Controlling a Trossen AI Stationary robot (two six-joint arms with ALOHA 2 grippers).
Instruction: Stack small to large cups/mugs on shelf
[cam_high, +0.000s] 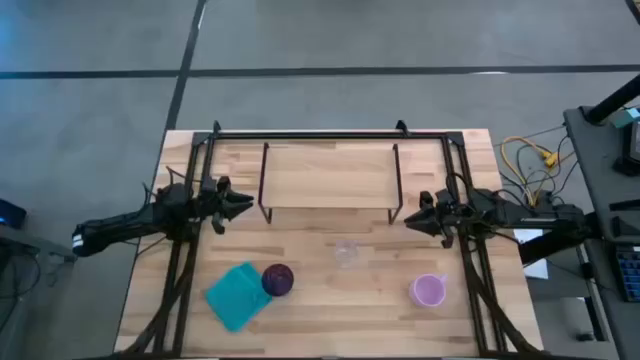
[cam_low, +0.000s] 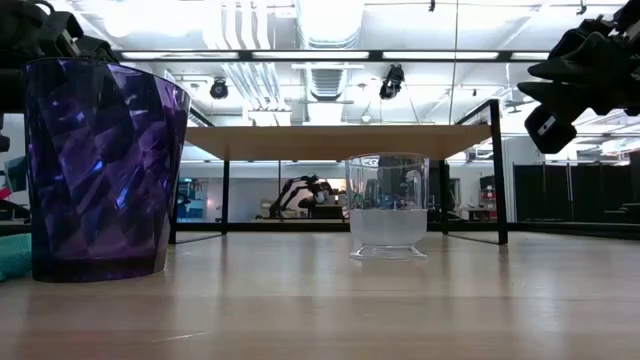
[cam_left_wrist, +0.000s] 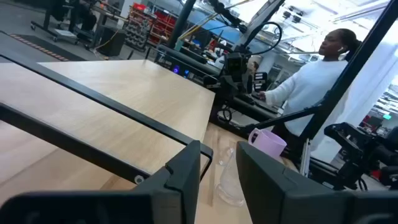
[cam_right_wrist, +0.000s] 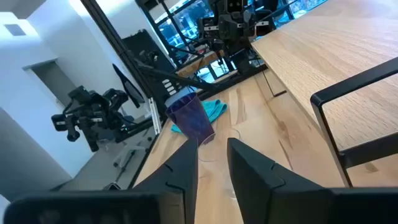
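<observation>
The clear glass (cam_high: 346, 253) stands on its base near the table's middle, in front of the shelf (cam_high: 328, 175); the low view shows the glass (cam_low: 387, 205) upright. The dark purple cup (cam_high: 278, 280) stands upright left of it, beside the teal cloth (cam_high: 238, 295). The pink mug (cam_high: 428, 291) stands near the right front. My left gripper (cam_high: 245, 203) hovers by the shelf's left legs, my right gripper (cam_high: 408, 220) by its right legs. Both are open with a narrow gap and hold nothing. The left wrist view shows the pink mug (cam_left_wrist: 267, 143) and the glass (cam_left_wrist: 227, 177); the right wrist view shows the purple cup (cam_right_wrist: 193, 121).
The shelf stands on thin black wire legs (cam_high: 265, 205) toward the table's far side. A black frame (cam_high: 330, 133) runs along the table's far edge and down both sides. Cables (cam_high: 530, 160) lie beyond the right edge. A person in white (cam_left_wrist: 311, 87) stands beyond the table's right end.
</observation>
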